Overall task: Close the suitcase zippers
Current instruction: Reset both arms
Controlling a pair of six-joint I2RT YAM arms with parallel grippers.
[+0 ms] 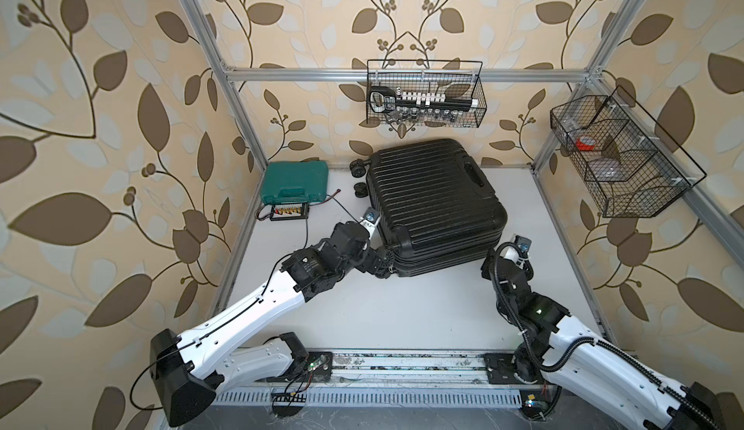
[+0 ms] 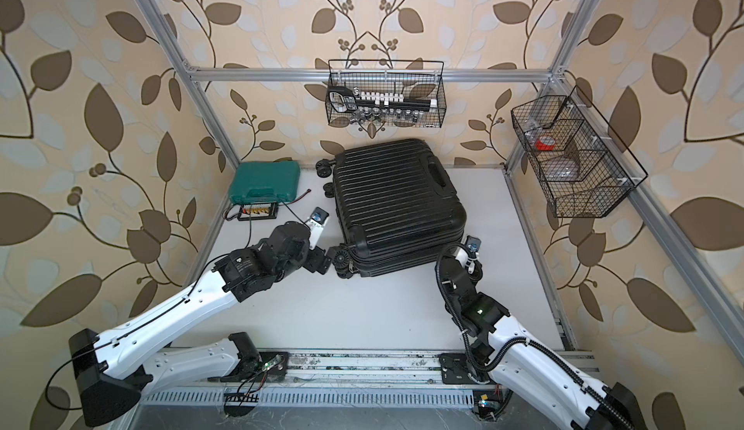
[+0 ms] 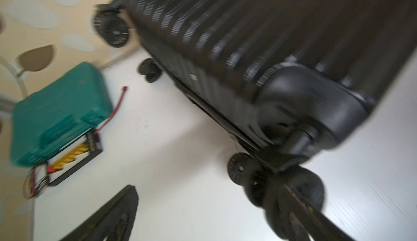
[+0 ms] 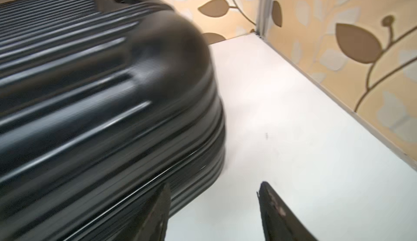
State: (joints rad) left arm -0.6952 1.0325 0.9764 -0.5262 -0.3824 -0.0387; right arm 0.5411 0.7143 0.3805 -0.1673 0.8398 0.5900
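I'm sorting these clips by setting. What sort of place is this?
Probably a robot test booth dressed up as a room: an aluminium frame against leaf wallpaper, robot arms on a rail, and a wire basket of tools.

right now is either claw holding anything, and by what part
Nothing is held: the left claw and right claw both stand open beside the suitcase.
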